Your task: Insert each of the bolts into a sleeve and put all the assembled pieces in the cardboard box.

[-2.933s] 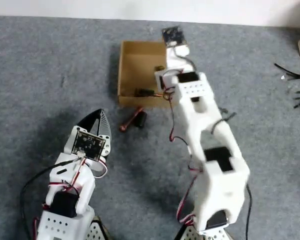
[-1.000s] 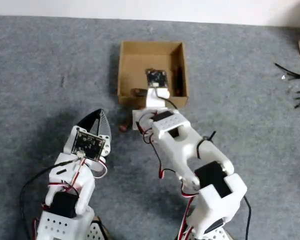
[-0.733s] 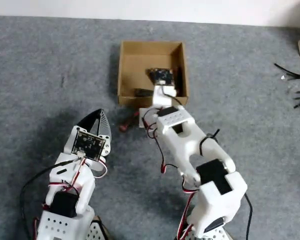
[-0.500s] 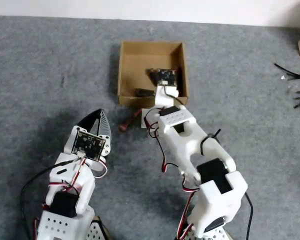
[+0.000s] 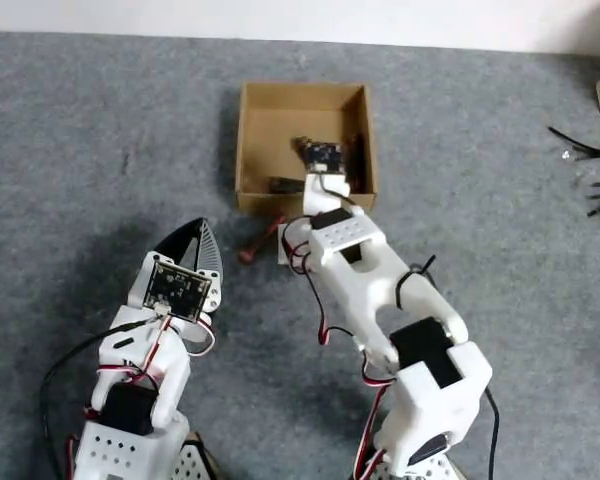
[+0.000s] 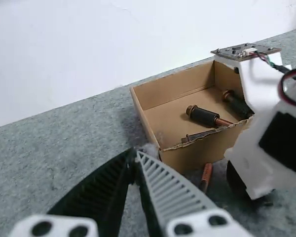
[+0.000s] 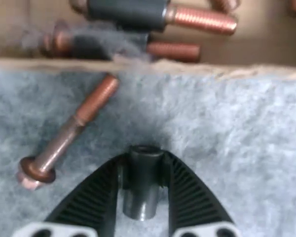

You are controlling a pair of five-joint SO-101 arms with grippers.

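Guessing this is the last pair, so it's nearly done. The one loose sleeve [image 7: 142, 182] sits on the carpet [image 5: 100, 150] just outside the front wall of the cardboard box [image 5: 280, 130]. The right gripper [image 7: 144, 159] has a finger pressed against each side of it, so I'd call that a grip.

The sleeve's long axis runs straight at the box's front wall, and its open bore faces the box. From where I'm standing it looks lying down or a bit tipped, can't swear which.

The last bare bolt [image 7: 71, 133] lies beside the sleeve, not touching it. It's slanted to the front wall, with the threaded tip almost at the cardboard and the flanged head pointing away from the box.

Inside the box I count four assembled pieces [image 6: 204, 116] flat on the floor. One of them is tucked against the front wall.

What's left, by my reckoning: get that bolt into this sleeve, then drop the piece in.

The left gripper [image 6: 135, 155] hangs well back from the box, fingers closed together on nothing.
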